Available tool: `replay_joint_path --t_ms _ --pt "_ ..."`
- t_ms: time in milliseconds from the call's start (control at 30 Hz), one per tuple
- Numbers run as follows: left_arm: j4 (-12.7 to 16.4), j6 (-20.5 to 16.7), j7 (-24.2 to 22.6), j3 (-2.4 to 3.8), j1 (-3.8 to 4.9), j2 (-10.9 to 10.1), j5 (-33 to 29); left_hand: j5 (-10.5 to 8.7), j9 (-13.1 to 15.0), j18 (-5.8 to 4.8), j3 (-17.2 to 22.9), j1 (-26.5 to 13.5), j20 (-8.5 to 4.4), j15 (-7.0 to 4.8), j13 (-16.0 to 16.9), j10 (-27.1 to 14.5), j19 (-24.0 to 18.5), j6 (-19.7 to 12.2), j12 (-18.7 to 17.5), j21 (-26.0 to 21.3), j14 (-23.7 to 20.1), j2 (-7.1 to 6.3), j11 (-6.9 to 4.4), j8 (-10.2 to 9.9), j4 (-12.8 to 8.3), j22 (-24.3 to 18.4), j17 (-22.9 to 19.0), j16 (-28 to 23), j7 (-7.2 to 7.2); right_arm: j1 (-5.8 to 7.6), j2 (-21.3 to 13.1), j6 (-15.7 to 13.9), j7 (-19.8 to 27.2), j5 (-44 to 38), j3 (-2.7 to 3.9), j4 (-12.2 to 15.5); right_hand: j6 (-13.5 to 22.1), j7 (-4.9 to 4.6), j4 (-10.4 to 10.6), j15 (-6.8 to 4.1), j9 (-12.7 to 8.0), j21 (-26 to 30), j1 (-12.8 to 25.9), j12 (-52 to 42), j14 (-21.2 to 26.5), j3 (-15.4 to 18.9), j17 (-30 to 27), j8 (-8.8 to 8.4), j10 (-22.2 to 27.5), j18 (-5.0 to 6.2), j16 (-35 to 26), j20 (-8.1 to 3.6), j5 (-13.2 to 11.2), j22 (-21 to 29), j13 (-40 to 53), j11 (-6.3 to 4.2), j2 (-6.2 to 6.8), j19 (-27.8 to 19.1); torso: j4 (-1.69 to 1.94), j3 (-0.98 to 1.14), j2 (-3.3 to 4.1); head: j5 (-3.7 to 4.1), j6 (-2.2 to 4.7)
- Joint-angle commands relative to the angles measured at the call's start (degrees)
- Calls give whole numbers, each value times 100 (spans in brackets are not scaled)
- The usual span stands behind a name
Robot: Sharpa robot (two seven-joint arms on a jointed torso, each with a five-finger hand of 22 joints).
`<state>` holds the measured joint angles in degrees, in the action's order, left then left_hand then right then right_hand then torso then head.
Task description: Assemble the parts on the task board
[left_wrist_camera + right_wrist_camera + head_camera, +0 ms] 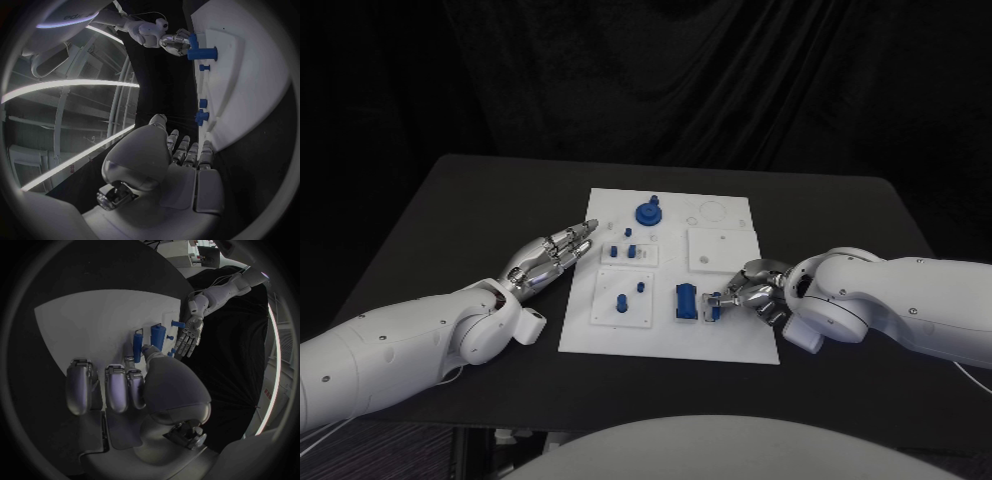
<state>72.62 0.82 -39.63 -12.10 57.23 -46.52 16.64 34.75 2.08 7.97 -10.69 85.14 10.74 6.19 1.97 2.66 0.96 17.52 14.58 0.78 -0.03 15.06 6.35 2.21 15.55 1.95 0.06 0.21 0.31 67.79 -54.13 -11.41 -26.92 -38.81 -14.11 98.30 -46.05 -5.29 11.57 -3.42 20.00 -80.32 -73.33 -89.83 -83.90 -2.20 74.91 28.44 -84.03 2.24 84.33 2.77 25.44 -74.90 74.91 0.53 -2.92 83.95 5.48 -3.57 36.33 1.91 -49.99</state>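
head view: white board (668, 335) at the centre of the black table (430, 215), with blue parts standing on it. a round blue knob (648, 213) sits near the far edge; small pegs (626, 250) stand on a raised plate toward the left edge; two more pegs (626, 298) stand on a second plate nearer the robot. a taller blue block (687, 302) stands near the middle of the near half, beside a bare square plate (723, 249).

left hand (548, 257): hovers at the board's left edge, fingers (577, 235) stretched out flat and close together, pointing toward the far side, nothing in it. in the left wrist view the same hand (178, 160) shows straight fingers alongside the board (250, 75), apart from the pegs (201, 116).

right hand (750, 292): at the right side of the block, fingers curled toward it, fingertips at or touching a smaller blue piece just right of the block; whether it actually grips that piece cannot be told from the head view. in the right wrist view the hand (125, 390) hangs over the board (81, 325), one fingertip (149, 350) reaching between two upright blue pieces (137, 346); a firm hold is not visible. the left hand (189, 336) shows beyond, flat and spread.
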Motion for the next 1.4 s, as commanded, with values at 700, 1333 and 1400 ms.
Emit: replay_joint_path --t_ms 700,1333,1400 --pt "-24 103 -626 -8 -70 29 -8 27 2 55 58 45 50 59 -4 -3 -6 -7 -16 -11 3 20 50 -2 -4 2 -6 -21 20 -14 77 178 15 -214 -7 10 14 -21 184 40 -12 69 229 -17 -342 303 -14 72 -597 35 -3 36 -803 -1164 1509 49 144 205 1 0 2 -44 -1" --pt "-63 131 -599 -8 -87 54 -8 34 2 55 69 51 53 62 -6 -6 -6 -10 -25 -11 3 27 50 -3 -9 2 -6 -21 24 -14 34 7 209 -497 -7 32 -14 132 489 -60 386 90 1166 -17 -367 1123 122 812 -597 41 60 -45 -2110 -1161 1509 -81 18 200 0 1 0 -71 -1" --pt "-67 134 -598 -8 -89 56 -8 34 2 55 69 51 53 62 -6 -6 -6 -10 -25 -11 3 27 50 -3 -9 2 -6 -21 24 -14 32 0 219 -505 -7 34 32 160 487 -83 545 89 1149 -17 -366 1171 122 1052 -597 41 60 -69 -2112 -1161 1509 -116 -12 201 1 0 -1 -73 -1"
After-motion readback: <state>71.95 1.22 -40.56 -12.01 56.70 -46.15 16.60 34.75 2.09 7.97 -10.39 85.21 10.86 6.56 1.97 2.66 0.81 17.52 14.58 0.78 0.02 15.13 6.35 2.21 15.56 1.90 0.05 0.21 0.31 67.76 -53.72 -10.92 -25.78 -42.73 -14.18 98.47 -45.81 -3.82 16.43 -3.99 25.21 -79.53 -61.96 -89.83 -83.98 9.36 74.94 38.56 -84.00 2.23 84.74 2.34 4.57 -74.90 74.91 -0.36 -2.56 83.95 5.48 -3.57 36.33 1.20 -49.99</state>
